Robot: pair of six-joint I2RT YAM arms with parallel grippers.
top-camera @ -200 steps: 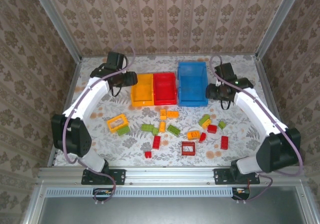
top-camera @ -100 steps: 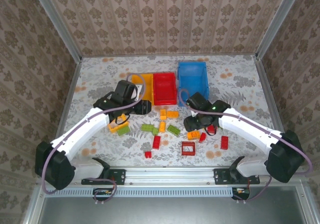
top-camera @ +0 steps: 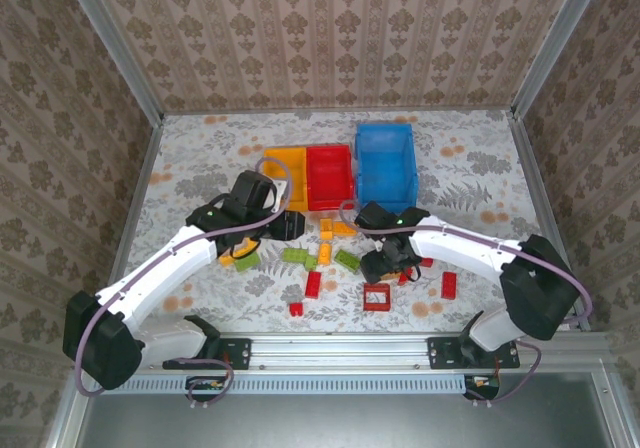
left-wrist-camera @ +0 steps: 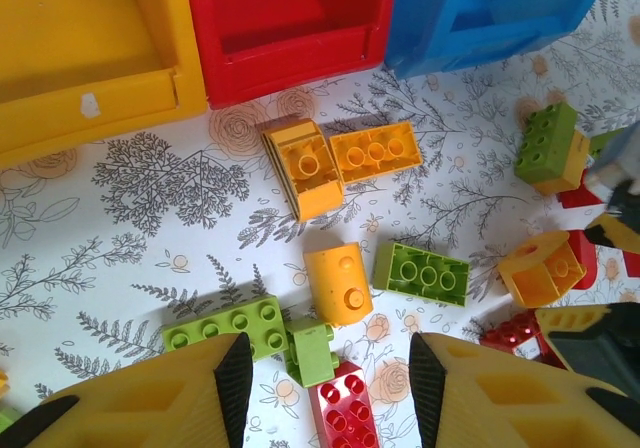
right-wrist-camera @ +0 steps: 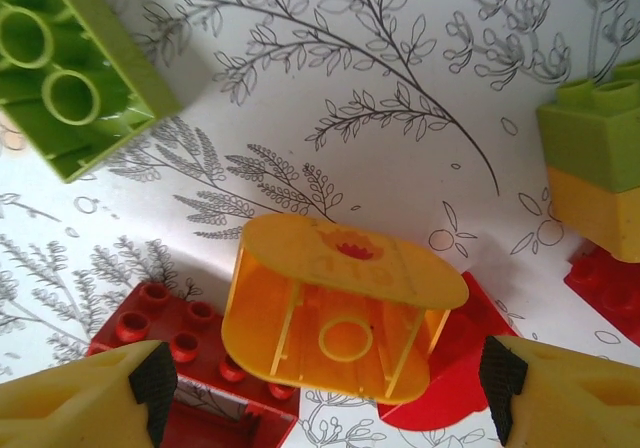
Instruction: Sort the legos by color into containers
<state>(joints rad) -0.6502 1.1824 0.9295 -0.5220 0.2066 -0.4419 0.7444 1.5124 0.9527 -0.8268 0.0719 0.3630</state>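
L gripper (left-wrist-camera: 331, 378) jaws apart, nothing held; red brick (left-wrist-camera: 345, 413) + lime brick (left-wrist-camera: 310, 353) seen btwn them. Top edge L→R: yellow bin (left-wrist-camera: 90, 103), red bin (left-wrist-camera: 290, 63), blue bin (left-wrist-camera: 480, 33).

3 containers (top-camera: 329, 150) stand side by side behind the legos (top-camera: 313, 284) scattered on the table (top-camera: 200, 158).

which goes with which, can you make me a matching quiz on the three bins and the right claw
1. orange-yellow bin
2. red bin
3. blue bin
4. right claw

a. middle of the row
b. open, one finger either side of a yellow brick
c. right end of the row
d. left end of the row

Pairs: 1-d, 2-a, 3-c, 4-b
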